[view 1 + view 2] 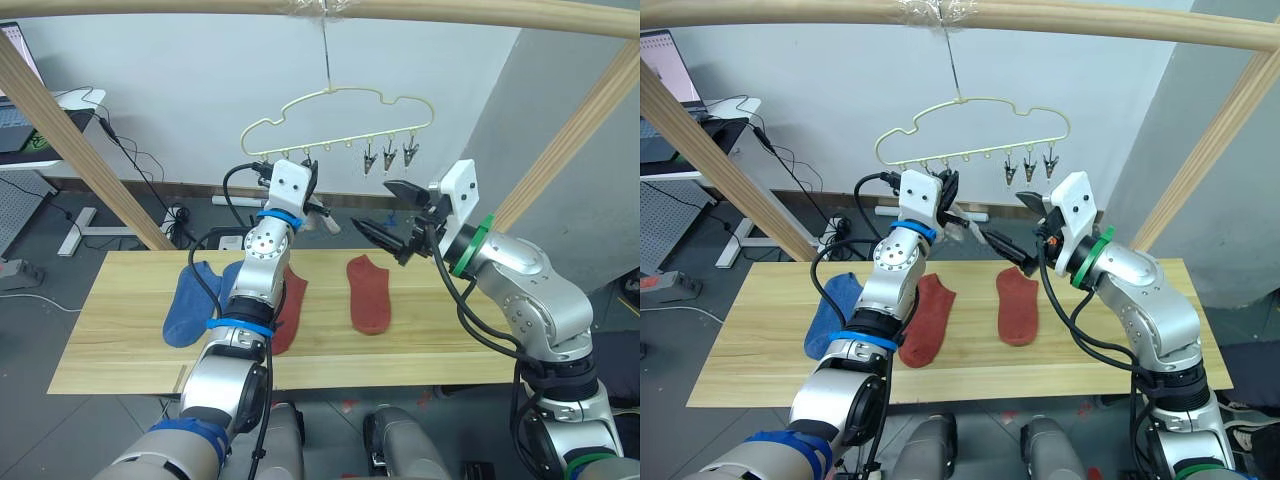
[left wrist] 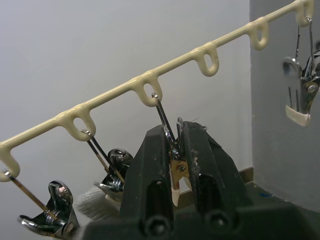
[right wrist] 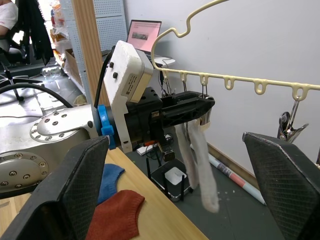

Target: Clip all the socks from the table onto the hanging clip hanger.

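The pale-yellow clip hanger (image 1: 340,108) hangs by its hook from the top wooden bar. My left gripper (image 2: 175,134) is raised to its lower bar and is shut on a metal clip (image 2: 173,172). A light grey sock (image 3: 197,160) dangles just below those fingertips. My right gripper (image 1: 392,212) is open, close by on the right, its fingers (image 3: 65,190) spread wide with nothing between them. Down on the table (image 1: 120,350) lie two blue socks (image 1: 190,305), a rust-red sock (image 1: 370,295) and a second rust-red sock (image 1: 925,320), partly behind my left arm.
Three bare clips (image 1: 388,157) hang at the hanger's right end. Slanted wooden frame bars (image 1: 80,150) (image 1: 580,130) stand on both sides of the table. A desk with a laptop (image 1: 20,110) and floor cables lie behind on the left.
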Controlling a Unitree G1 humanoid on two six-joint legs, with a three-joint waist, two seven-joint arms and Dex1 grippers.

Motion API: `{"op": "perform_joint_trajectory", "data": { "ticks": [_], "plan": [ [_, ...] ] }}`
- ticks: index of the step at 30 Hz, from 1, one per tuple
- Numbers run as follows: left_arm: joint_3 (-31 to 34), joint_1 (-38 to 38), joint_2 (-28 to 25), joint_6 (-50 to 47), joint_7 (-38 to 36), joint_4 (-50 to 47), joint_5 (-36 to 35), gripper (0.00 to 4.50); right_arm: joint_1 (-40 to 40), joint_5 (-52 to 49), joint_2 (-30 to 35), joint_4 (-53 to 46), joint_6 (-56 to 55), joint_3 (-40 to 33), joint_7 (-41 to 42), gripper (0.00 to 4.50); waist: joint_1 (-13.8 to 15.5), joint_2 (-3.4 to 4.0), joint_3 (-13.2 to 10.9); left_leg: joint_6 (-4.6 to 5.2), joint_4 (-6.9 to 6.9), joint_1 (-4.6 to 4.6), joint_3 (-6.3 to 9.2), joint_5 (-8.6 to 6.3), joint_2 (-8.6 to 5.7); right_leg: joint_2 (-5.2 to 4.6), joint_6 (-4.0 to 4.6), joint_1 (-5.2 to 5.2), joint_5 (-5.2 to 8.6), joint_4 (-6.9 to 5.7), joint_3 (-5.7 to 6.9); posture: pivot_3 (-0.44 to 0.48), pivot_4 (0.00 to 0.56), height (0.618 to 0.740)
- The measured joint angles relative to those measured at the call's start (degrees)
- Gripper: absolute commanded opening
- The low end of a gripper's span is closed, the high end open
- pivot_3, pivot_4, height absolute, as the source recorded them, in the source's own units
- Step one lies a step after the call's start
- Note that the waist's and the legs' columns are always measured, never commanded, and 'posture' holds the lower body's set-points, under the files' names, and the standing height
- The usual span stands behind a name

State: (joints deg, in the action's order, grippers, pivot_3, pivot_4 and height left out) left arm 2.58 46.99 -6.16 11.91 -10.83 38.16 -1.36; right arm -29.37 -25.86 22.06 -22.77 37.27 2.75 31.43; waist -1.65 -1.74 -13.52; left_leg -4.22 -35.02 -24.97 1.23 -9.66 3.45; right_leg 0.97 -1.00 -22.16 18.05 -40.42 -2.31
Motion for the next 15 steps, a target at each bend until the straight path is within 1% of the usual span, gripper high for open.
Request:
{"op": "perform_joint_trajectory", "data": {
  "ticks": [3,5,7,9,11,13,14,15],
  "plan": [
    [0.08,-0.04,-0.01,-0.63,-0.82,-0.32,-0.59,0.11,0.64,0.94,0.75,0.13,-0.16,0.8,-0.15,4.5,0.0,0.0,0.0,0.0,0.0,0.0,0.0,0.0,0.0,0.0,0.0,0.0,0.0,0.0,0.0,-0.026,0.187,0.74],
    [0.88,-0.14,-0.01,-4.99,-3.57,-2.55,-3.85,0.11,0.92,5.41,2.91,2.85,-0.98,3.62,-0.74,4.5,-0.02,0.0,0.0,0.0,-0.03,0.0,-0.01,0.0,0.0,0.0,0.0,0.0,0.0,-0.02,-0.01,-0.019,0.191,0.74],
    [2.15,-0.24,-0.27,-10.38,-6.44,-5.28,-7.58,0.11,1.19,9.78,4.0,8.21,-1.51,6.44,-1.81,4.5,-0.04,-0.01,0.01,0.0,-0.06,0.04,-0.01,0.0,0.0,0.0,0.0,0.0,0.0,-0.09,-0.02,-0.019,0.191,0.74],
    [3.59,-0.44,-1.4,-18.95,-10.27,-9.35,-12.92,0.11,1.01,13.78,3.33,16.36,-3.3,9.01,-2.71,4.5,-0.17,-0.01,0.01,0.0,-0.07,0.08,-0.01,0.01,0.01,0.0,-0.01,-0.03,0.01,-0.23,-0.03,-0.009,0.192,0.74],
    [5.31,-0.72,-3.39,-28.36,-13.71,-13.14,-18.24,0.11,-0.74,16.52,1.21,25.03,-5.95,11.01,-2.7,4.5,-0.34,-0.01,0.0,-0.01,-0.08,0.12,-0.01,0.02,0.02,0.03,-0.01,-0.07,0.01,-0.35,-0.04,0.004,0.194,0.74],
    [6.87,-0.9,-5.32,-36.65,-16.42,-15.86,-23.13,0.11,-4.0,19.26,-0.84,34.24,-9.39,13.09,-2.39,4.5,-0.71,-0.01,0.0,-0.02,-0.09,0.18,-0.01,0.03,0.05,0.05,0.0,-0.06,0.01,-0.44,-0.04,0.004,0.194,0.74],
    [7.97,-0.97,-6.68,-41.57,-17.94,-16.98,-26.08,0.11,-6.93,20.93,-2.39,41.05,-12.09,14.13,-2.06,4.5,-0.92,-0.01,0.0,-0.01,-0.09,0.21,0.0,0.05,0.05,0.05,-0.01,-0.07,0.01,-0.48,-0.04,0.004,0.194,0.74],
    [8.59,-1.01,-7.39,-44.25,-18.76,-17.71,-27.65,0.11,-8.26,21.99,-3.24,44.91,-13.9,14.44,-1.88,4.5,-0.92,-0.01,0.01,0.0,-0.08,0.2,0.03,0.07,0.04,0.04,0.0,-0.07,0.01,-0.49,-0.01,0.004,0.194,0.74]
  ]
}}
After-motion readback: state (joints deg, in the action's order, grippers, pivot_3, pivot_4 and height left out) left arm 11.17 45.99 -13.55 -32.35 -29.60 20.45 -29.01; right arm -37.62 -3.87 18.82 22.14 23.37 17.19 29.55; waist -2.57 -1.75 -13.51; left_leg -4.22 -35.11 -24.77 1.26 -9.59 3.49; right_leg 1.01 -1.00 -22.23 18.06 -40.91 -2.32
